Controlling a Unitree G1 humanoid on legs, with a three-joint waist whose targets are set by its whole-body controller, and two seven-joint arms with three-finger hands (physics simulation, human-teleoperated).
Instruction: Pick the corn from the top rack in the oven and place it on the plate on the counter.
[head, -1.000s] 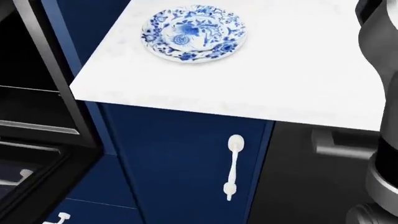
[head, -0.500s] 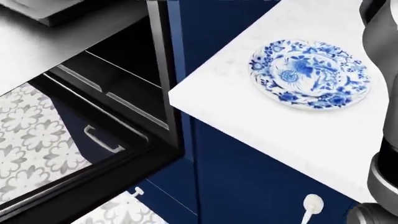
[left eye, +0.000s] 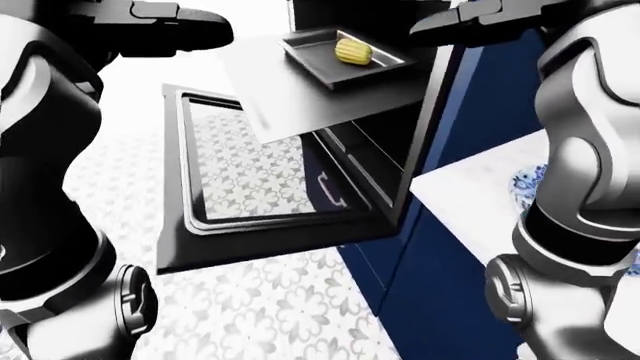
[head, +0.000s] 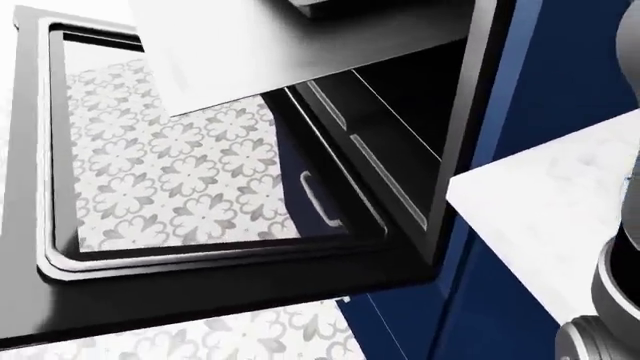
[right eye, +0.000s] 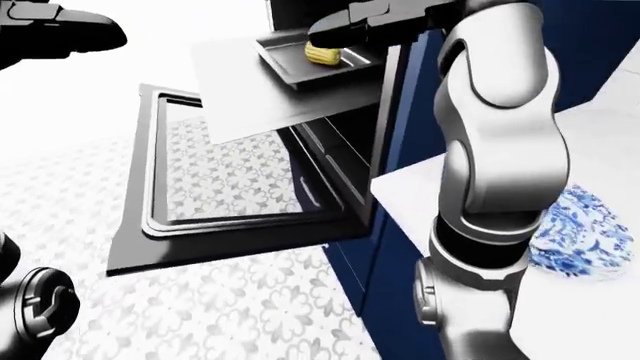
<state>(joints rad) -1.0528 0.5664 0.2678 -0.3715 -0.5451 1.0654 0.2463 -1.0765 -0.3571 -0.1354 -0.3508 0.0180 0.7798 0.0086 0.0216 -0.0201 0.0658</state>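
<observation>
You're facing a patterned tile floor and an oven with its door dropped open beside navy cabinets; the corn lies in a dark tray on the pulled-out top rack. Your left hand hovers left of the tray, fingers extended and holding nothing. Your right hand is still well away from the corn, not gripping it, and the plate sits on the white counter, partly behind your right arm.

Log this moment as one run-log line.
phase: approach | corn: in dark tray on pulled-out rack | oven door: open | plate: empty, on counter | left hand: empty | right hand: still far from corn, not gripping
</observation>
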